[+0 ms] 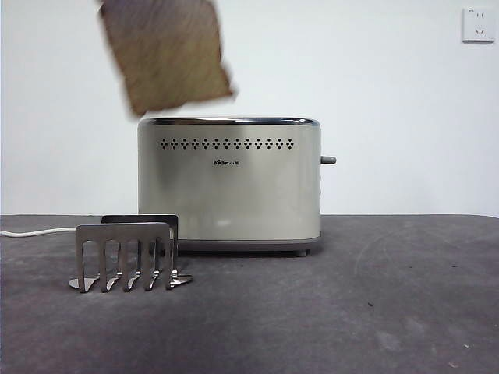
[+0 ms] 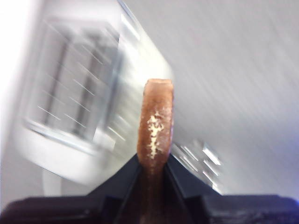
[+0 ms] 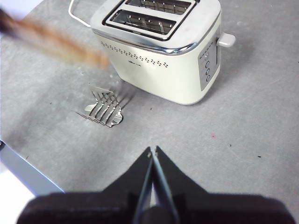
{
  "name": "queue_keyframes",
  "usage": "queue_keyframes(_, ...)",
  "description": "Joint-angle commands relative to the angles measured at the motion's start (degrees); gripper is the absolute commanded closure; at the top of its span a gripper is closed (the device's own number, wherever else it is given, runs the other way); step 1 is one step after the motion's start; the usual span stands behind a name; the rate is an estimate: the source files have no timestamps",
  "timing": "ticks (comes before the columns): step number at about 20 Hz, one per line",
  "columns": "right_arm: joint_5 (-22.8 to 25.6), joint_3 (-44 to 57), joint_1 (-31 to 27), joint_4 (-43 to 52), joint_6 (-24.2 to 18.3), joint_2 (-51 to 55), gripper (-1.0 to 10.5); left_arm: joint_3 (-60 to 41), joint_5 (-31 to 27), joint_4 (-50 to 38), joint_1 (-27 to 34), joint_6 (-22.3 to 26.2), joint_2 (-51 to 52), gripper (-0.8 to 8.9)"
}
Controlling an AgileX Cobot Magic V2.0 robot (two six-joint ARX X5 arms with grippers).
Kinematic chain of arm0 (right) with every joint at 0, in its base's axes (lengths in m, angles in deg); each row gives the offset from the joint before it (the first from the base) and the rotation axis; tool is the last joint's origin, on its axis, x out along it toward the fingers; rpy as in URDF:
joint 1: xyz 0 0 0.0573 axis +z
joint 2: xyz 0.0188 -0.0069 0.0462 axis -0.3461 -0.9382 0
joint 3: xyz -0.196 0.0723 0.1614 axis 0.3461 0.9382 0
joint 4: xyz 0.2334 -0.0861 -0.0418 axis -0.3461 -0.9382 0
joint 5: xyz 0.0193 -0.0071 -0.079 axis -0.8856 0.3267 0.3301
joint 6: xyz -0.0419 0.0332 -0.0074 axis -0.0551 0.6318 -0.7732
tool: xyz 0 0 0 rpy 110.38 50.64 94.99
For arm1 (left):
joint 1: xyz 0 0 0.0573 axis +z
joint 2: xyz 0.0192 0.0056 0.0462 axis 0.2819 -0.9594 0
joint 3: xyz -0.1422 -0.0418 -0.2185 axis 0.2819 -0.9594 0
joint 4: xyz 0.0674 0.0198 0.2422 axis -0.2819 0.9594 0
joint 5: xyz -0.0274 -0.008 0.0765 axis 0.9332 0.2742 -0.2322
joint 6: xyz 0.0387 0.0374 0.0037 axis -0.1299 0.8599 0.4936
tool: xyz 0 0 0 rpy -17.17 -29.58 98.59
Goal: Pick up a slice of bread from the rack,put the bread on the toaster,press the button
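Carrying the slice of bread [image 1: 166, 53] through the air, the left tool [image 2: 155, 161] has its two jaws clamped on the upper part of the slice, which the left wrist view shows edge-on with the dark crust toward the camera. In the front view the slice hangs tilted, above the left end of the toaster [image 1: 229, 183] and clear of its chrome rim, not touching it. The rack [image 1: 129, 254] stands without bread on the surface [image 1: 374, 312], just in front of the toaster's left part. So the pick-up seems done and the step in hand is the transport to the toaster. The next move, in my judgement, calls for turning the slice upright, lining it with one of the two slots [image 3: 141, 19] and lowering it in. The right tool [image 3: 153, 156] waits high over the surface with its jaws together, holding nothing. The button [image 1: 328, 160] on the narrow side wall is not yet pressed, as far as I can judge.
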Motion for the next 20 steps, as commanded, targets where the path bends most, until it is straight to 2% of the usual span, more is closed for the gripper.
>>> queue_keyframes(1,-0.07,-0.13,0.09,0.0,-0.5,-0.31,9.6,2.97,-0.15,-5.33,-0.46,2.56,0.11,8.22)
queue_keyframes(5,-0.07,-0.15,0.09,-0.13,-0.48,-0.37,9.6,3.3,-0.72,-11.56,-0.46,9.31,-1.42,8.23)
queue_keyframes(7,-0.07,-0.15,0.09,-0.15,-0.48,-0.37,9.6,3.3,-2.05,-12.28,-0.42,10.73,-3.43,8.23)
queue_keyframes(20,-0.07,-0.13,0.09,-1.38,-0.66,-0.7,9.6,3.3,-3.15,-14.23,0.44,13.77,-14.99,8.23)
